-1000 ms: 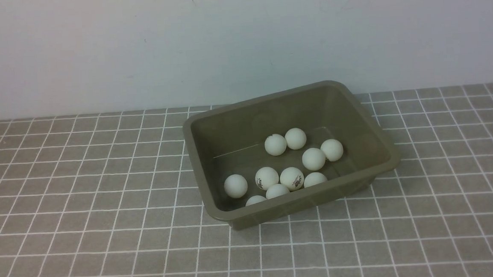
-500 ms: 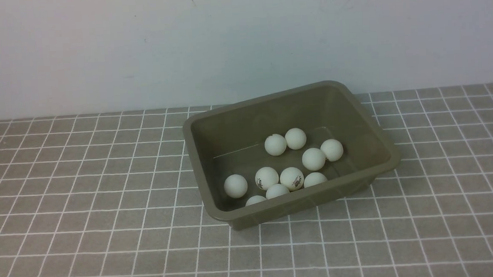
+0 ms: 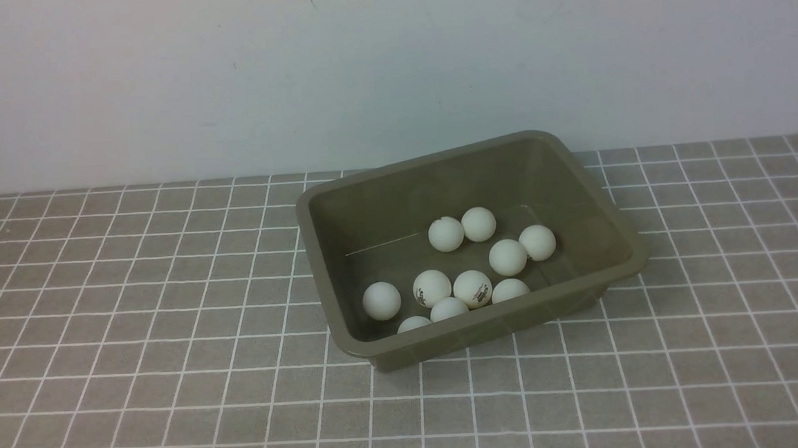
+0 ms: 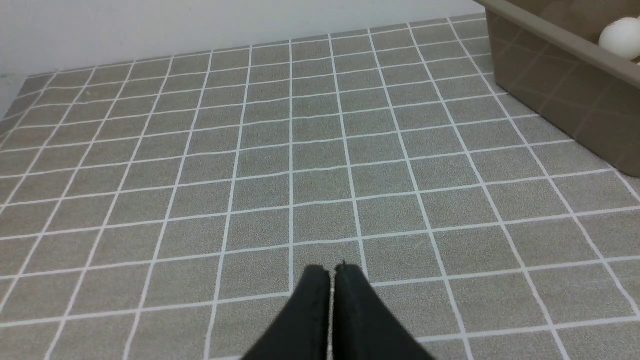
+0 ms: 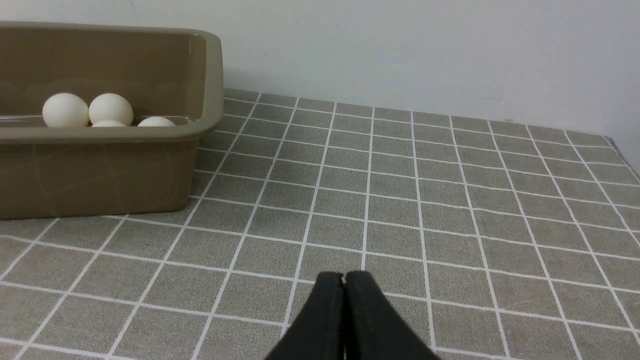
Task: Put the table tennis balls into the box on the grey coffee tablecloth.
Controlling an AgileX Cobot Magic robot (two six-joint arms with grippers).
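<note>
Front view: grey coffee tablecloth [image 3: 133,302] meets a plain pale wall [image 3: 224,75].

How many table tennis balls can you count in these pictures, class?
10 table tennis balls, all inside the box: four toward its far right, six along the near wall. Others might hide behind the near rim.

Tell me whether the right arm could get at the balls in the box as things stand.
Probably yes: the box is open-topped, the cloth between it and the shut right pincer lies bare, and the balls sit uncovered.
</note>
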